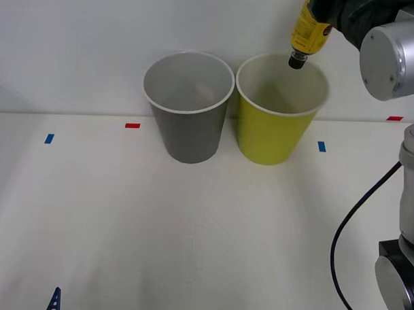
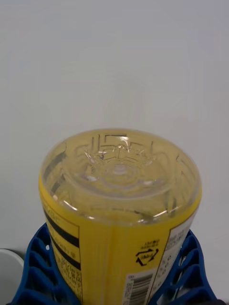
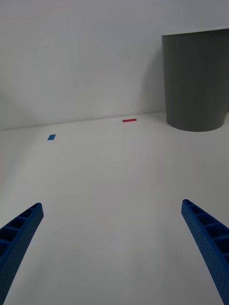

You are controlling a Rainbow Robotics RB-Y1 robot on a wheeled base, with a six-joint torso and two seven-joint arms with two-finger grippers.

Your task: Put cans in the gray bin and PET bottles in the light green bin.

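My right gripper (image 2: 114, 290) is shut on the PET bottle (image 1: 310, 28), a small one with a yellow label. The bottle hangs cap down, and its dark cap (image 1: 297, 61) sits just over the back rim of the light green bin (image 1: 270, 133). In the right wrist view the bottle's clear base (image 2: 119, 178) faces the camera, with a blue finger (image 2: 36, 271) on each side. The gray bin (image 1: 187, 127) stands touching the green one on its left and is also seen as gray bin (image 3: 195, 81). I cannot tell if there is a can inside it. My left gripper (image 1: 22, 299) rests open, low at the table's near left.
Red tape marks (image 1: 132, 125) and blue tape marks (image 1: 49, 138) dot the white table. A white wall rises right behind the bins. My right arm's silver joint (image 1: 394, 56) and a black cable (image 1: 347, 235) fill the right side.
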